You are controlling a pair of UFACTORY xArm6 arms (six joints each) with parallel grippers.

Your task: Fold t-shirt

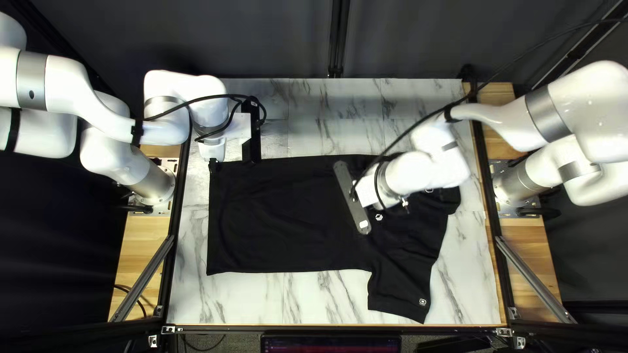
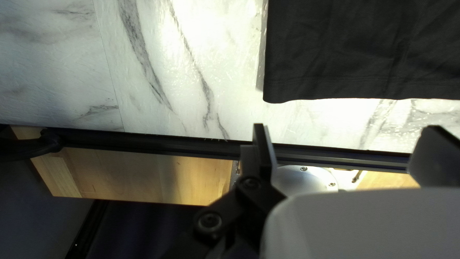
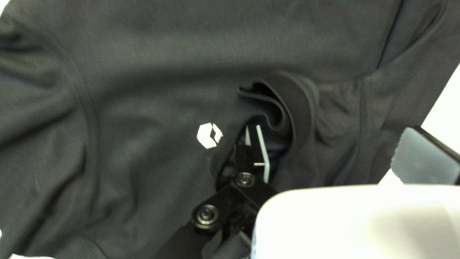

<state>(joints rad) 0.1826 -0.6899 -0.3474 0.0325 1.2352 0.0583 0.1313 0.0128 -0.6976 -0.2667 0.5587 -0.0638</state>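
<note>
At the left of the top left view, I have my left gripper (image 2: 347,128) beside the far hem corner (image 2: 275,91), its two fingers spread wide with nothing between them. I judge the step in hand to be getting a hold at each end for a first fold. Here I'd line the fingers up across the hem, one above and one below, and close on a narrow bite, so that the corner doesn't slip out.

Next to the right, the black, smooth-knit T-shirt (image 1: 281,216) lies spread on the white marbled table (image 1: 317,297), hem at the left, neck end at the right. Its body is fairly flat; I'd lift low and keep both ends level so it stays that way. The near sleeve (image 1: 399,294) points toward the table's near edge.

Further right, my right gripper (image 3: 335,128) is at the rumpled black collar (image 3: 299,96), fingers also spread, one of them in the neck folds. I'd check which layers I'm taking before closing; catching just one could twist the neck.
</note>
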